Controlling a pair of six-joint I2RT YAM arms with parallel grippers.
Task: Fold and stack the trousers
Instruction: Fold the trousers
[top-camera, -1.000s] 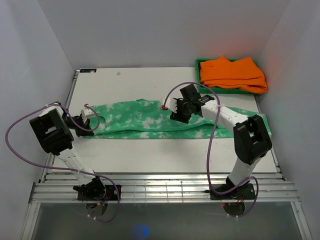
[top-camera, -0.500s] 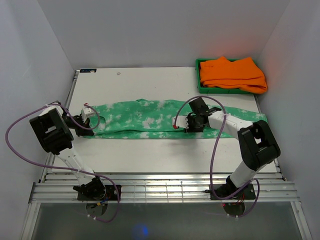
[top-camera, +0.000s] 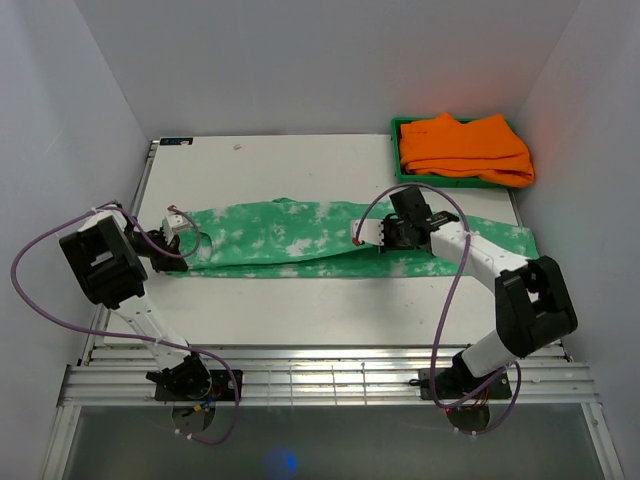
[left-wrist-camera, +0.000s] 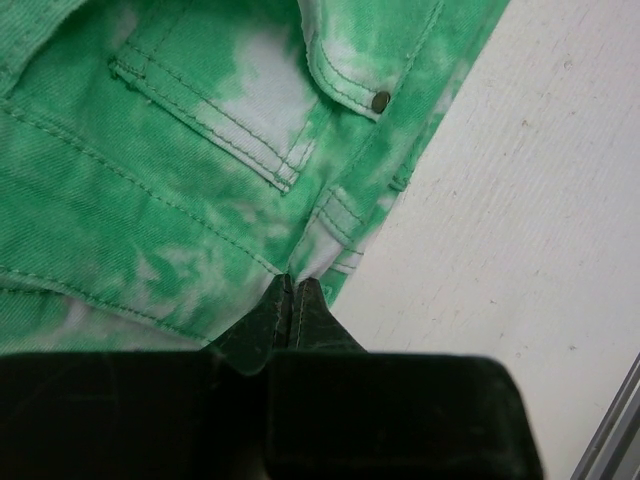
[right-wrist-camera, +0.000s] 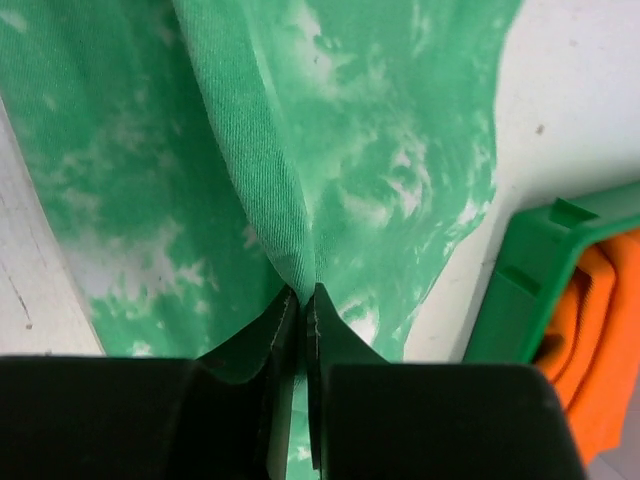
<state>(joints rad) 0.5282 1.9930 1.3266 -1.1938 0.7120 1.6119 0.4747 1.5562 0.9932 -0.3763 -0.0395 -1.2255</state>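
The trousers (top-camera: 270, 238), green with white blotches, lie stretched left to right across the white table (top-camera: 300, 170). My left gripper (top-camera: 188, 243) is at their left end, shut on the waist edge. In the left wrist view its tips (left-wrist-camera: 292, 284) pinch the hem beside a pocket seam and a metal button (left-wrist-camera: 381, 100). My right gripper (top-camera: 375, 237) is raised over the trousers right of the middle. In the right wrist view it (right-wrist-camera: 302, 292) is shut on a raised fold of the green cloth (right-wrist-camera: 280, 180).
A green bin (top-camera: 397, 150) at the back right corner holds folded orange garments (top-camera: 465, 148). Its corner (right-wrist-camera: 540, 270) shows close by in the right wrist view. Bare table lies in front of and behind the trousers. Purple cables loop off both arms.
My right gripper swung a little to the right and back over the trousers, came down and shut on a fold of cloth. The left gripper kept its hold and place.
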